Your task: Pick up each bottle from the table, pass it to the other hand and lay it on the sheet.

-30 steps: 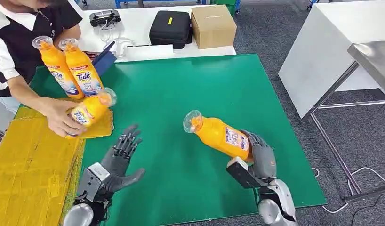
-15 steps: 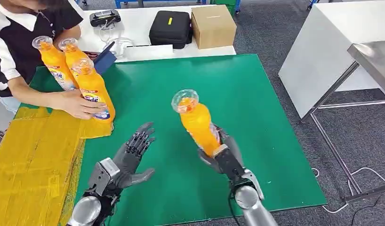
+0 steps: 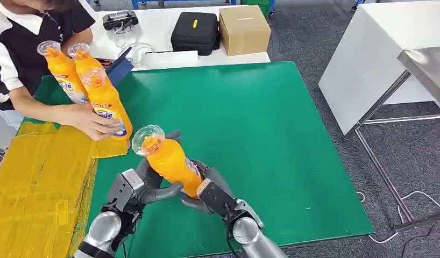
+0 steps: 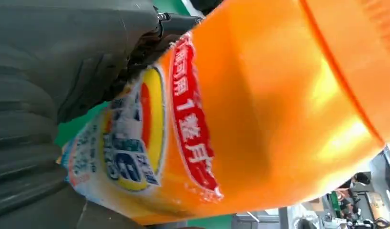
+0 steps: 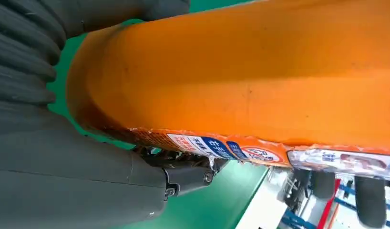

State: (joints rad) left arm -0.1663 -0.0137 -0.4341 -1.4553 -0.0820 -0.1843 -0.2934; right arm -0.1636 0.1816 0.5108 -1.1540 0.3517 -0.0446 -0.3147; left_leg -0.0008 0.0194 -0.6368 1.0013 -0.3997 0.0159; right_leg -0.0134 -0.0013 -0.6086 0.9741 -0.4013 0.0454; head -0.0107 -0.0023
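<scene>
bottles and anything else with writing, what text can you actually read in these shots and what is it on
"Tide": label of the upright bottle at the back beside the person.
"1": red band on the held bottle in the left wrist view; with the Chinese characters around it, it reads roughly "用1整月" (lasts a whole month).
Blue and white label strip in the right wrist view: too small to read.
Cardboard box and black case: no legible text.

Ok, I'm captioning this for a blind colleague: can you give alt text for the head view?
Over a green table, the robot's right hand and left hand both hold one orange bottle, cap tilted up. To the left, a person's hand steadies one of three upright bottles by a yellow sheet.
</scene>
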